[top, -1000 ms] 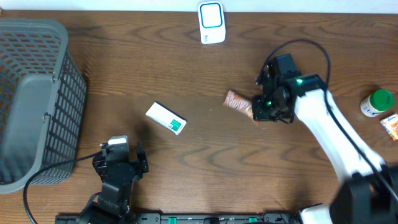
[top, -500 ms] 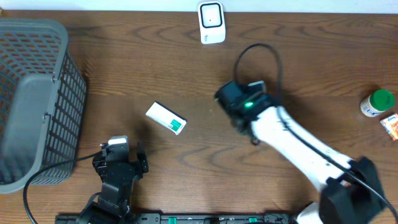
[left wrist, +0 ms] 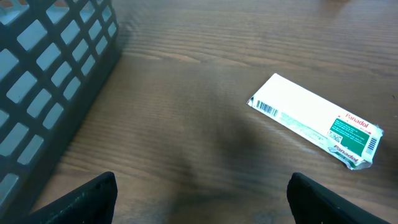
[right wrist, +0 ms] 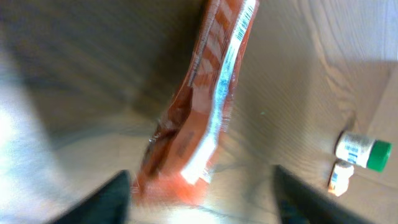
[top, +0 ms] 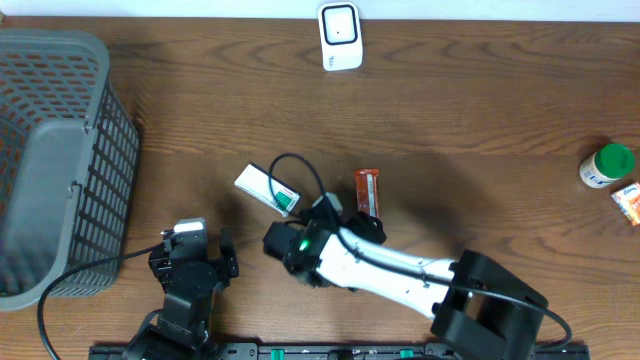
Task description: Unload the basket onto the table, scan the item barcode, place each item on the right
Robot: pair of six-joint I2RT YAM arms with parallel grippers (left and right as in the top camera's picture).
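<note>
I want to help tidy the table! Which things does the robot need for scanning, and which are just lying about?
For the job:
white scanner
orange packet with a barcode strip
right gripper, open just by it

Just lying about for now:
Panadol box
grey basket
green-capped bottle
small orange sachet
left gripper, open and holding nothing

Table (left wrist: 186, 68): dark brown wood grain, fills most of view.
Box (left wrist: 314, 121): white carton, flat on table, right of ctr, long axis slanting down to the rt. "Panadol" on green patch nr rt end. Barcode at left end, another at rt end.
Basket (left wrist: 50, 74): grey, open-grid wall, all down left side, well apart from box.
Left gripper (left wrist: 202, 208): only dark fingertips (left wrist: 93, 198) show, at bottom edge L & R. Spread wide, bare table btwn them, not touching box.
</note>
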